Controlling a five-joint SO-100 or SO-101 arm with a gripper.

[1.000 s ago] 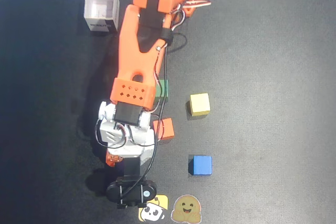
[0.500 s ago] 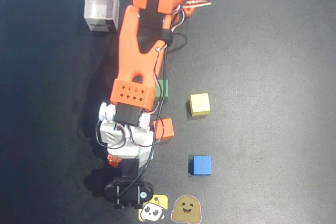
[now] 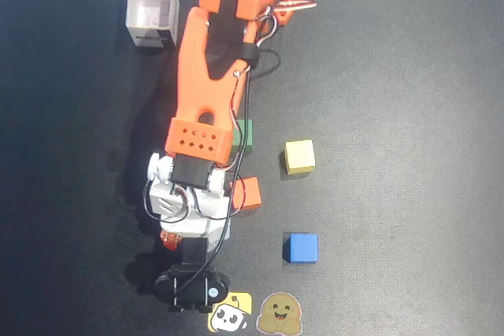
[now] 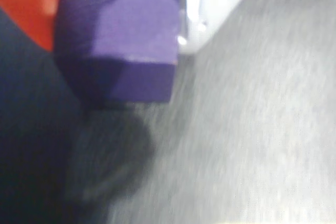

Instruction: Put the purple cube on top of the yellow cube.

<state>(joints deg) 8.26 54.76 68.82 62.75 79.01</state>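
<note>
The wrist view shows the small dark purple matte cube (image 4: 126,38) seated between the orange finger (image 4: 31,3) at upper left and the white finger (image 4: 210,9) at upper right. Both fingers press against opposite faces of the cube, so the gripper (image 4: 123,30) pinches it. The cube's shadow falls on the dark grey textured mat (image 4: 252,145) directly below it; whether the cube touches the mat cannot be determined.

In the overhead view, the orange arm (image 3: 209,76) extends from the top edge toward the bottom left, and its white wrist section (image 3: 185,210) hides the purple cube. The small pale yellow matte cube (image 3: 299,156) rests on the mat to the right of the arm, apart from it. An orange cube (image 3: 247,193) lies just beside the wrist; a blue cube (image 3: 302,247) sits below the yellow cube.
</note>
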